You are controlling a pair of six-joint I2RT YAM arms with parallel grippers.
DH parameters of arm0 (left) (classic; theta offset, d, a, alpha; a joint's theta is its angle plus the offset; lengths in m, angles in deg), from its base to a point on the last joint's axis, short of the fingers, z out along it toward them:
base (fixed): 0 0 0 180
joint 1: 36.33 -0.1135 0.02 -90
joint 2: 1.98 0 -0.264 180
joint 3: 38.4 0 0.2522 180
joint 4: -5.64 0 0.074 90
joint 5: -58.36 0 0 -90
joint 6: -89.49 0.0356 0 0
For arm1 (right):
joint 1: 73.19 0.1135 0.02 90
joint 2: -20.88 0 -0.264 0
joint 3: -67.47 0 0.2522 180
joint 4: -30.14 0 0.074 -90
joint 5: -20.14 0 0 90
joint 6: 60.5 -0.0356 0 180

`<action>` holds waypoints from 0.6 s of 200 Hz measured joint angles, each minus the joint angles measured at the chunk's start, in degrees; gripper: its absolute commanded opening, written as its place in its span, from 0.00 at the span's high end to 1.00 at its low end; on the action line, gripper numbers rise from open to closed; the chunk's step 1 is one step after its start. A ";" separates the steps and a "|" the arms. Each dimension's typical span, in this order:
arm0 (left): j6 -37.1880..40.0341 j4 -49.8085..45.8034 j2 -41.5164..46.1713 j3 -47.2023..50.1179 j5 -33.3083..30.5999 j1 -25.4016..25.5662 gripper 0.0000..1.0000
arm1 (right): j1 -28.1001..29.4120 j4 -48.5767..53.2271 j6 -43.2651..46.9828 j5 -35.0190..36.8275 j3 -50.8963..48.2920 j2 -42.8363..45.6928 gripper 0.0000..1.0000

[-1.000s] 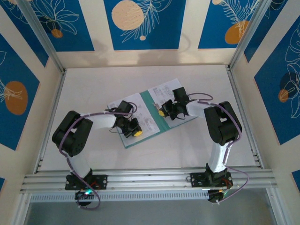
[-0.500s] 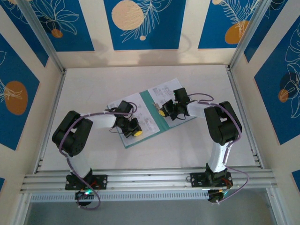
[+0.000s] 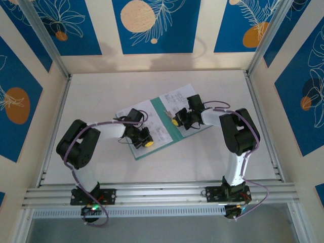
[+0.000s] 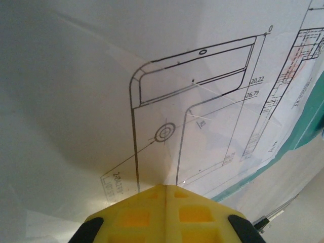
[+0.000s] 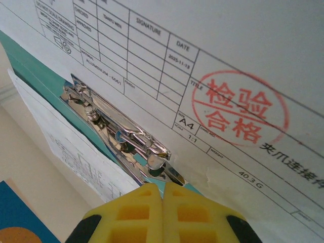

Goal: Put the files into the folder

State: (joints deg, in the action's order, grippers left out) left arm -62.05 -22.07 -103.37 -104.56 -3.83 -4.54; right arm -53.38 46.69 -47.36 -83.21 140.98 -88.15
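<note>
Folder (image 3: 162,115): lies open and flat near the middle of the table (image 3: 212,157), turned at an angle; teal shows as a strip along the spine and along the near edge.

Papers (image 3: 174,98): white printed sheets lie on both leaves of the folder, one lot either side of the spine; a blue sheet cannot be made out.

Left gripper (image 3: 148,143): low over the near left leaf; in the left wrist view its yellow fingertips (image 4: 136,215) are pressed together with no gap. The drawing sheet (image 4: 167,116) lies directly ahead of them, and printed lines run up from the tips; whether an edge is caught between them cannot be told. The folder's teal edge (image 4: 304,134) shows at the right.

Right gripper (image 3: 175,121): low over the spine at the right leaf; in the right wrist view its fingertips (image 5: 197,212) are likewise closed tight, holding nothing visible. They sit just at the near end of the metal clip (image 5: 126,136), which is fixed along the teal spine (image 5: 30,71). The stamped sheet (image 5: 253,45), carrying a round red stamp (image 5: 240,109) and a title block, lies to the right of the clip; a second printed sheet (image 5: 66,147) lies to its left.
</note>
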 measured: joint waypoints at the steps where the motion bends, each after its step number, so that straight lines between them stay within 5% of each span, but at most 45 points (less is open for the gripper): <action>1: 0.00 0.00 0.00 0.00 0.00 0.00 0.96 | 0.00 0.02 0.00 0.00 0.02 0.00 1.00; 120: 0.00 0.04 -0.04 0.00 0.00 0.00 0.96 | 0.22 3.06 0.42 1.27 2.32 -1.64 1.00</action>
State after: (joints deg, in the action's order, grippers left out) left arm -62.05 -22.03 -103.41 -104.56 -3.83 -4.54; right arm -53.16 49.75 -46.94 -81.94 143.30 -89.79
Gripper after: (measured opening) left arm 0.040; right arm 0.064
